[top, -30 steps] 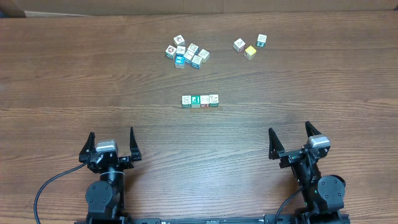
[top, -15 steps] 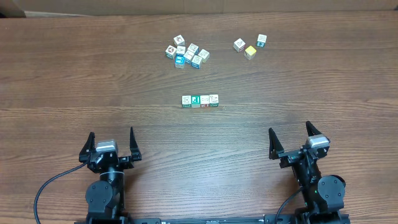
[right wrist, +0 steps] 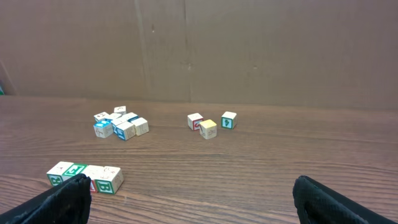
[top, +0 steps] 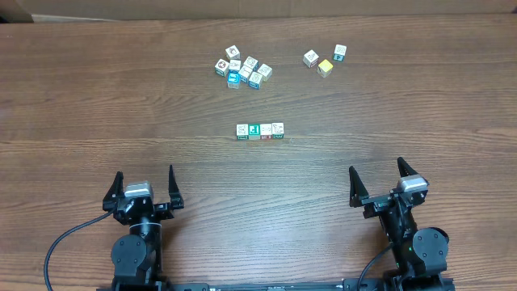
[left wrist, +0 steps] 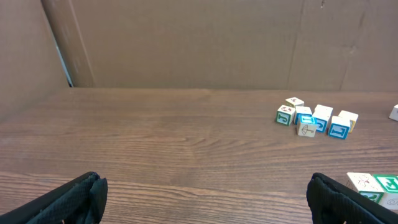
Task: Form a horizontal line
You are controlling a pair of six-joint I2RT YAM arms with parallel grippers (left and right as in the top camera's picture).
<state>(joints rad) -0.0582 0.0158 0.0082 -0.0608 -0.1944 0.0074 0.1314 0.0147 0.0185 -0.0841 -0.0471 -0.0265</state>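
Left gripper (top: 145, 174): the jaws are spread wide and nothing is held between the fingers; it is parked at the near edge of the table (top: 81, 97).
Right gripper (top: 376, 167): it is likewise opened fully and carries nothing, and is parked at the near edge on the opposite side.
Horizontal line (top: 260, 131): four white-edged cubes are set edge to edge, ahead of both pairs of fingers and between them, well apart from either.
Direction from the left fingers: the row lies forward and to the right; only its near end is caught at the lower right of the left wrist view.
Direction from the right fingers: the row lies forward and to the left; all of it is seen in the right wrist view, just past the left fingertip.
Long axis: it runs side to side, across the reach of both arms, so that one end is offered to each gripper.
Nearer arm: neither can be called nearer; the row sits about midway.
Loose clump (top: 242, 69): it is left farther out, beyond the row.
Yellow-faced cube (top: 325, 67): it lies far forward with two others, on the right gripper's side.
Progress: the row is judged straight and closed.
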